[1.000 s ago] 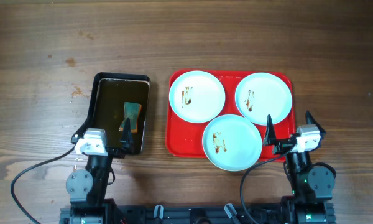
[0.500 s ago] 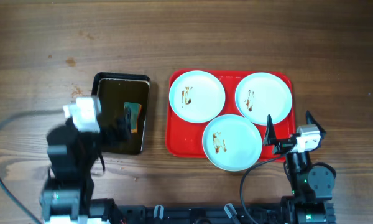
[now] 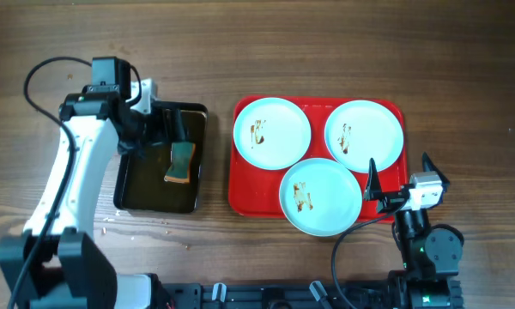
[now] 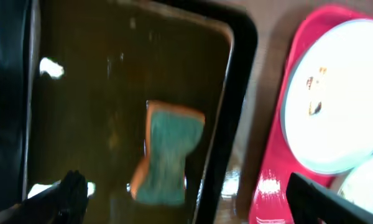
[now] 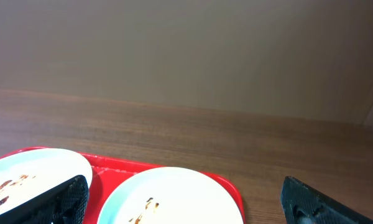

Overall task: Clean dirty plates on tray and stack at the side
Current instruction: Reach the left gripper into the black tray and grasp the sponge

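While three round white plates (image 3: 279, 120), each smeared brown, lie on the flat red plastic tray (image 3: 249, 199), the left gripper (image 3: 165, 129) hovers over the green sponge (image 3: 181, 162) in the dark metal pan (image 3: 154, 207), jaws wide and empty. The right gripper (image 3: 399, 169), beside the tray, is likewise spread and empty. Fetching the sponge seems the step in hand; the next move calls for descending and closing on it.

Wood-grain table (image 3: 326, 51), matt, a few pale scuffs. Red plastic tray (image 3: 237, 193), glossy, highlights along the rim. Smooth pale plates (image 3: 272, 132), slight sheen, brown smears on top. At 9 o'clock of the tray, dark metal pan (image 3: 154, 190), shiny with brownish liquid. Green sponge (image 3: 181, 162) inside, tan backing, rough-looking.
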Tool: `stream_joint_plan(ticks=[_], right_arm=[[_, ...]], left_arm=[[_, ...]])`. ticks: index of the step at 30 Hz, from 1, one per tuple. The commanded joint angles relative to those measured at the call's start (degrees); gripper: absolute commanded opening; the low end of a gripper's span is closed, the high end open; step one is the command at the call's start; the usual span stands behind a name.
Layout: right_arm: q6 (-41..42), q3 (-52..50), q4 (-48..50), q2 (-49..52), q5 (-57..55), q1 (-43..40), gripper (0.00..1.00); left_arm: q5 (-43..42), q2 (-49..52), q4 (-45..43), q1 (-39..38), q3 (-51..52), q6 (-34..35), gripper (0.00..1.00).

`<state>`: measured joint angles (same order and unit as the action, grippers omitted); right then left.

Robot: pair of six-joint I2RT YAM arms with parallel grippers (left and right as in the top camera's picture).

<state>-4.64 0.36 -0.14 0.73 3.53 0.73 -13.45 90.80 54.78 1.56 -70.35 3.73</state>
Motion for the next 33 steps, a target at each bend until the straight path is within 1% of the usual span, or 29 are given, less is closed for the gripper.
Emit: stream_joint_plan(ticks=[1, 2, 3, 4, 5, 6, 7, 9, 10, 12, 13, 14, 16, 17, 19, 20, 22, 24, 25, 26, 27, 31, 32, 33], right_arm=[[-0.52, -0.07, 0.24, -0.46, -0.72, 0.22, 1.0], [-0.5, -0.07, 0.22, -0.46, -0.74, 0.22, 1.0], [-0.52, -0.07, 0.22, -0.46, -0.74, 0.22, 1.0], [-0.52, -0.07, 0.22, -0.46, -0.74, 0.22, 1.0], [-0.52, -0.07, 0.22, -0.46, -0.74, 0.22, 1.0], [-0.52, -0.07, 0.24, -0.46, -0.74, 0.22, 1.0], [-0.52, -0.07, 0.22, -0.46, -0.72, 0.22, 1.0], [-0.55, -0.07, 0.22, -0.46, -0.74, 0.22, 1.0], [-0.52, -0.07, 0.24, -0.46, -0.74, 0.22, 1.0], [-0.52, -0.07, 0.24, -0.46, -0.74, 0.22, 1.0], [-0.52, -0.07, 0.22, -0.46, -0.72, 0.22, 1.0], [-0.52, -0.07, 0.22, -0.46, -0.72, 0.22, 1.0], [-0.52, -0.07, 0.22, -0.46, -0.74, 0.22, 0.99], [-0.55, -0.07, 0.22, -0.46, -0.72, 0.22, 1.0], [-0.52, -0.07, 0.22, -0.46, -0.72, 0.22, 1.0], [-0.52, -0.07, 0.22, -0.46, -0.74, 0.22, 1.0], [-0.5, -0.07, 0.24, -0.46, -0.72, 0.22, 1.0], [-0.52, -0.07, 0.22, -0.46, -0.72, 0.22, 1.0], [-0.52, -0.07, 0.22, -0.46, -0.72, 0.22, 1.0], [-0.52, -0.07, 0.22, -0.46, -0.72, 0.22, 1.0], [-0.52, -0.07, 0.22, -0.46, -0.74, 0.22, 1.0], [-0.52, -0.07, 0.22, -0.46, -0.72, 0.22, 1.0], [-0.52, -0.07, 0.22, -0.46, -0.72, 0.22, 1.0], [-0.52, -0.07, 0.22, -0.46, -0.74, 0.22, 1.0]], left_arm=[[-1.16, 2.95, -5.92, -0.11, -0.92, -5.14, 0.96], [-1.22, 3.56, -6.91, -0.22, -0.92, -8.24, 0.96], [-1.31, 4.15, -7.1, -0.22, -0.92, -11.15, 0.8], [-1.33, 5.05, -7.1, -0.15, -0.92, -12.33, 0.64], [-1.62, 6.05, -7.21, -0.15, -0.92, -12.33, 0.56], [-2.21, 6.91, -7.19, -0.31, -0.92, -12.35, 0.61], [-2.8, 8.44, -6.75, -0.35, -0.92, -12.33, 0.71], [-3.28, 11.28, -6.14, -0.7, -0.85, -12.33, 0.7], [-3.26, 13.22, -5.66, -0.94, -0.85, -12.33, 0.73], [-3.28, 15.76, -4.87, -1.16, -0.81, -12.35, 0.63], [-3.26, 16.17, -4.96, -1.2, -0.81, -12.35, 0.62], [-3.23, 16.2, -4.61, -1.2, -0.81, -12.35, 0.66], [-2.99, 16.24, -4.46, -1.2, -0.68, -12.35, 0.66], [-2.99, 16.24, -4.76, -1.2, -0.02, -12.35, 0.69], [-3.02, 16.26, -6.43, -1.2, 2.38, -12.33, 0.68], [-3.02, 16.26, -8.09, -1.2, 4.09, -12.28, 0.67], [-3.04, 16.26, -10.86, -1.2, 7.02, -12.02, 0.69], [-3.04, 16.26, -12.85, -1.2, 8.96, -11.89, 0.68], [-3.04, 16.26, -13.51, -1.2, 9.33, -11.89, 0.6], [-3.04, 16.26, -13.92, -1.2, 9.33, -11.87, 0.36], [-3.04, 16.26, -14.38, -1.2, 9.33, -11.85, 0.04], [-3.02, 16.24, -15.96, -1.18, 9.33, -10.36, 0.04], [-2.99, 16.24, -16.02, -1.18, 9.31, -9.57, 0.3], [-3.02, 16.22, -16.0, -1.18, 9.31, -9.27, 0.7]])
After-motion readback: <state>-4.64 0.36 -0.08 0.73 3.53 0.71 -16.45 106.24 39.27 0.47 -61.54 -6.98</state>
